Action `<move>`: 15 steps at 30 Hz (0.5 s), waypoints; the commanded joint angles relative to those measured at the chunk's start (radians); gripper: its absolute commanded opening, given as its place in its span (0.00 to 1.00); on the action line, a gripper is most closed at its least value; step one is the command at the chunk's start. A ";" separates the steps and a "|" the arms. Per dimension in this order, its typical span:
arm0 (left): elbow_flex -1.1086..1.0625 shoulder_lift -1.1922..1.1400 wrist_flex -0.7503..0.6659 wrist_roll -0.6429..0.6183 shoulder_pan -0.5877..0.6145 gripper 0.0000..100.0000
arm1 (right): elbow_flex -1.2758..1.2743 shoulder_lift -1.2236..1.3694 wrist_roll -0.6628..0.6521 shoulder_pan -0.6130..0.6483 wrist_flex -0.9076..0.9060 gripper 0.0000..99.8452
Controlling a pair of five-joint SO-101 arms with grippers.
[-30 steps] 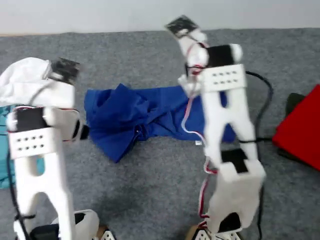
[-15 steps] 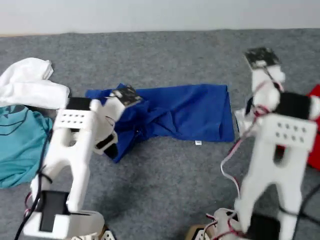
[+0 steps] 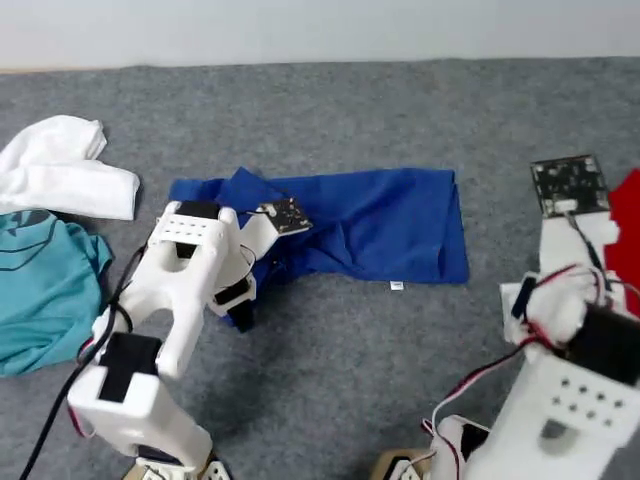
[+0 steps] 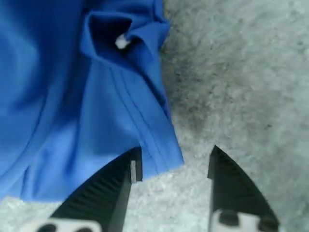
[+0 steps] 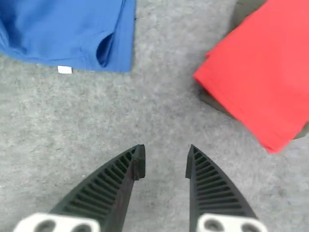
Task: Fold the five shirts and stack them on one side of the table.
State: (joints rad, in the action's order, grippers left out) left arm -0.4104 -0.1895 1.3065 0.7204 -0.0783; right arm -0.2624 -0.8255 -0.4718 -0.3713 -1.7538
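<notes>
A blue shirt [image 3: 370, 225] lies crumpled flat across the middle of the grey table; its left part is bunched. My left gripper [image 4: 176, 162] is open at the shirt's near left corner [image 4: 164, 154], and the hem's edge lies between the two fingers. In the high view the left arm [image 3: 195, 265] covers that corner. My right gripper [image 5: 165, 159] hangs open over bare grey felt, between the blue shirt [image 5: 67, 29] and a red shirt [image 5: 260, 72]. The right arm [image 3: 575, 320] stands at the near right.
A white shirt [image 3: 60, 170] lies bunched at the far left, with a teal shirt [image 3: 35, 290] in front of it. The red shirt [image 3: 630, 215] sits at the right edge over a dark cloth [image 5: 244, 12]. A small white tag [image 3: 396, 286] lies by the blue hem.
The left arm has swung from the left pile to the blue shirt's near left corner. The right arm has left the shirt and drawn back to the near right.
</notes>
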 commanded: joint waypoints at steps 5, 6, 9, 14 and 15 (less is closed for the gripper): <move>0.028 -0.015 -0.012 0.008 0.029 0.17 | 0.008 -0.051 -0.017 -0.042 -0.036 0.15; 0.028 -0.015 -0.015 0.008 0.029 0.16 | 0.008 -0.051 -0.017 -0.042 -0.036 0.15; 0.027 -0.017 -0.012 0.008 0.029 0.10 | 0.008 -0.051 -0.015 -0.042 -0.036 0.15; 0.033 -0.006 0.017 0.011 0.029 0.01 | 0.008 -0.051 -0.014 -0.041 -0.036 0.15; 0.035 -0.005 0.038 0.026 0.029 0.01 | 0.008 -0.051 -0.014 -0.041 -0.036 0.15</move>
State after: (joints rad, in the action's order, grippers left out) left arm -0.4104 -0.2110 1.3004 0.7204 -0.0537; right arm -0.2624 -0.8638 -0.4826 -0.4051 -1.7538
